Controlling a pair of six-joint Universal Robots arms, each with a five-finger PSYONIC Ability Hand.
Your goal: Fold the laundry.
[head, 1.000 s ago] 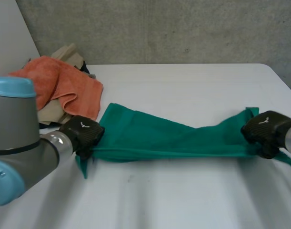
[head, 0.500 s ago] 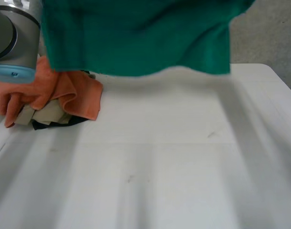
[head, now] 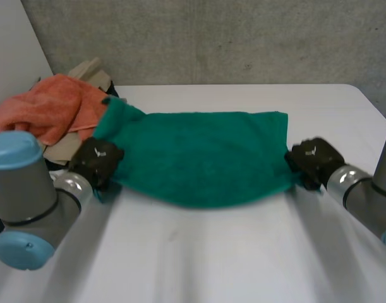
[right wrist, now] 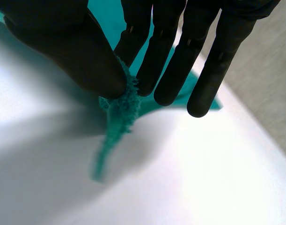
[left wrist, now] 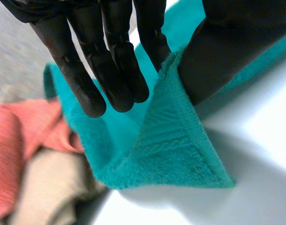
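Head view: green towel (head: 205, 158) spread out over the middle of the white table (head: 243, 259), its long side running from 9 to 3 o'clock. Left robot hand (head: 98, 161) sits at the towel's 9 o'clock end; the left wrist view shows thumb and fingers (left wrist: 119, 70) clamped on a corner. Right robot hand (head: 314, 159) sits at the 3 o'clock end, thumb and fingers pinching the edge. At the towel's 10 o'clock, an orange towel (head: 47, 113) lies on a beige cloth (head: 91, 71). The green towel's far corner appears to touch them.
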